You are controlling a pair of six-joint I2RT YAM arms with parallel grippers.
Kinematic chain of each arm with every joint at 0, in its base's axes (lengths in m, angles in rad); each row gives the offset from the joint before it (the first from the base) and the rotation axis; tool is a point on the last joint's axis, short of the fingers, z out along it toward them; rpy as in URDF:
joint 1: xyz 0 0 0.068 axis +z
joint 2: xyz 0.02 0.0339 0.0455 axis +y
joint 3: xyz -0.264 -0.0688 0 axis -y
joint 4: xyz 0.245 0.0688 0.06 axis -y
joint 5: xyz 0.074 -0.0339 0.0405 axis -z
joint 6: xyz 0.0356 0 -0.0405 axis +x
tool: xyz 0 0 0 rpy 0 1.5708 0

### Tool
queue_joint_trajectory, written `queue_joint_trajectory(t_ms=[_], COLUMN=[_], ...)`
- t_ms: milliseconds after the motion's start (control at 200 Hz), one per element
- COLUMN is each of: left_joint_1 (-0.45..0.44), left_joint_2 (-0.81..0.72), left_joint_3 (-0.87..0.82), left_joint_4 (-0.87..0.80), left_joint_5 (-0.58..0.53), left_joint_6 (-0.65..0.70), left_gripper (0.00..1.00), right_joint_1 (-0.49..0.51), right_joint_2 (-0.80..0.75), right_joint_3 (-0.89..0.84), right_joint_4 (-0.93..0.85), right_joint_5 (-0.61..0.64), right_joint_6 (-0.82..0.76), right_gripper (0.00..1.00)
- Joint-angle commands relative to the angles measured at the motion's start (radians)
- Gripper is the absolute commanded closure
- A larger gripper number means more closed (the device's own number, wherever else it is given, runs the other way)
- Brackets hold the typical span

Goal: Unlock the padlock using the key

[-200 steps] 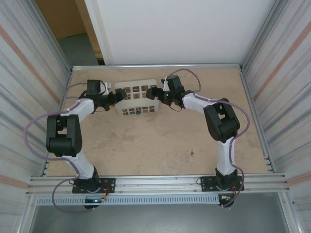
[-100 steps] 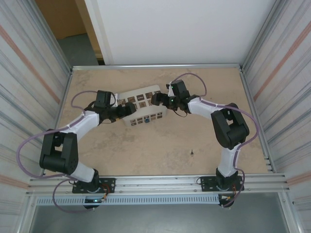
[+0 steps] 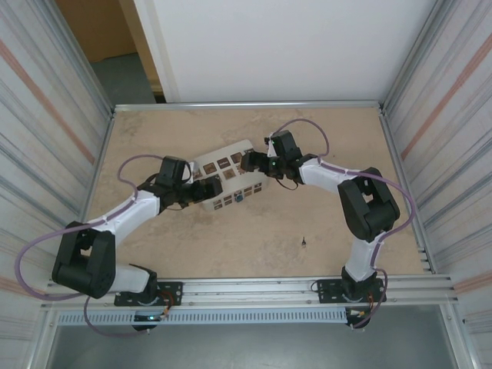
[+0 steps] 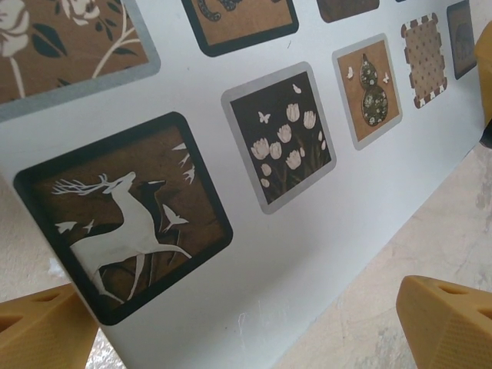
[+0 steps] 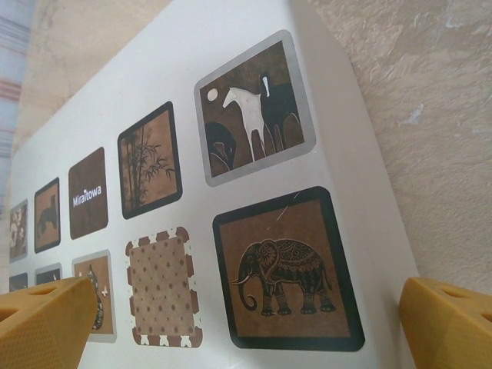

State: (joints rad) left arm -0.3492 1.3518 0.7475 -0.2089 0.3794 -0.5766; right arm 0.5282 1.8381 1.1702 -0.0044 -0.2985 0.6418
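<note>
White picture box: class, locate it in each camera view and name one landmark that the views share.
Top external: the white box lies tilted on the table, centre of the picture.
Left wrist: it crosses the frame from upper left, deer panel lower left.
Right wrist: it covers left and centre, elephant panel low centre.
Shared landmark: the dotted panel, upper right in left wrist, bottom left in right wrist.
</note>
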Motion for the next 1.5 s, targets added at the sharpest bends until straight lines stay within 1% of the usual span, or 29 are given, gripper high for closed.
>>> queue_joint_trajectory(t_ms=[0, 185, 316, 466, 536, 601, 691, 882, 1062, 1132, 1217, 1333, 1493], left_joint_1=[-0.01, 0.015, 0.042, 0.042, 0.025, -0.006, -0.065, -0.226, -0.383, -0.434, -0.485, -0.534, -0.569], left_joint_2=[-0.035, -0.099, -0.184, -0.283, -0.327, -0.37, -0.425, -0.48, -0.465, -0.451, -0.423, -0.373, -0.315], left_joint_3=[-0.011, -0.011, -0.026, -0.032, -0.041, -0.054, -0.079, -0.109, -0.106, -0.113, -0.131, -0.155, -0.193], left_joint_4=[0.011, -0.017, -0.043, -0.089, -0.11, -0.129, -0.138, -0.138, -0.115, -0.085, -0.031, 0.036, 0.115], left_joint_5=[-0.004, -0.04, -0.053, -0.038, -0.034, -0.048, -0.073, -0.152, -0.252, -0.278, -0.299, -0.312, -0.319], left_joint_6=[-0.033, -0.057, -0.06, -0.033, -0.031, -0.039, -0.06, -0.112, -0.147, -0.165, -0.186, -0.214, -0.248], left_gripper=[0.01, 0.01, 0.01, 0.01, 0.01, 0.01, 0.01, 0.01, 0.01, 0.01, 0.01, 0.01, 0.01], right_joint_1=[0.031, 0.009, -0.012, -0.024, -0.027, -0.03, -0.03, -0.026, -0.009, -0.002, 0.005, 0.013, 0.066], right_joint_2=[-0.05, -0.085, -0.137, -0.227, -0.279, -0.331, -0.398, -0.521, -0.627, -0.666, -0.706, -0.73, -0.738], right_joint_3=[-0.008, -0.004, -0.008, -0.039, -0.07, -0.106, -0.153, -0.221, -0.279, -0.305, -0.331, -0.361, -0.414], right_joint_4=[-0.04, -0.093, -0.154, -0.233, -0.265, -0.294, -0.347, -0.502, -0.668, -0.719, -0.777, -0.838, -0.856], right_joint_5=[0.009, 0.103, 0.16, 0.216, 0.231, 0.235, 0.233, 0.231, 0.265, 0.272, 0.288, 0.293, 0.305], right_joint_6=[-0.028, -0.043, -0.068, -0.107, -0.111, -0.109, -0.105, -0.113, -0.126, -0.129, -0.12, -0.109, -0.082], right_gripper=[0.01, 0.01, 0.01, 0.01, 0.01, 0.0, 0.03, 0.03, 0.08, 0.11, 0.12, 0.15, 0.18])
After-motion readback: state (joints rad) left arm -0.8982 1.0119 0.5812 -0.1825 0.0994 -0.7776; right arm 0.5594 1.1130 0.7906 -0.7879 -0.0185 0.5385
